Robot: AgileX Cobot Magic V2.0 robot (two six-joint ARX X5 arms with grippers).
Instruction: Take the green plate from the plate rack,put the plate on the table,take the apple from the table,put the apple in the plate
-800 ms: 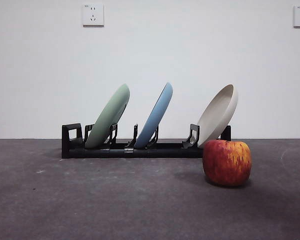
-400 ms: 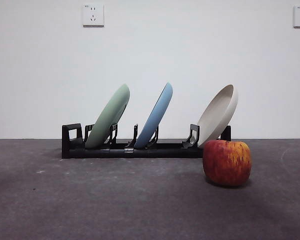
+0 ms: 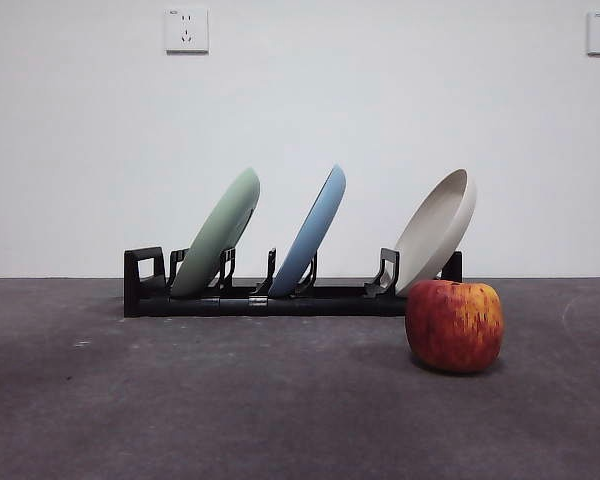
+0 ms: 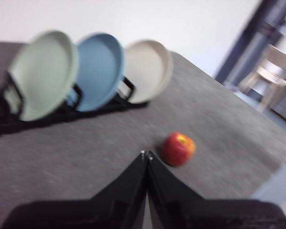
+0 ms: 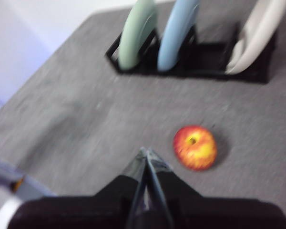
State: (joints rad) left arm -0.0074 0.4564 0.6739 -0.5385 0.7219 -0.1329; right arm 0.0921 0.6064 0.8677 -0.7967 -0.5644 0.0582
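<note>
Here, round matte green plate [image 3: 217,234] leans in slotted black plate rack [image 3: 270,298].

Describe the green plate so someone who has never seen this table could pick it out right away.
Find the long, low black plastic plate rack standing across the dark grey matte table, behind the red, yellow-streaked apple. Three plates lean in its slots. The matte pale sage-green round plate is the end one farthest from the apple, beside the light blue plate; the cream-white plate leans at the other end.
</note>
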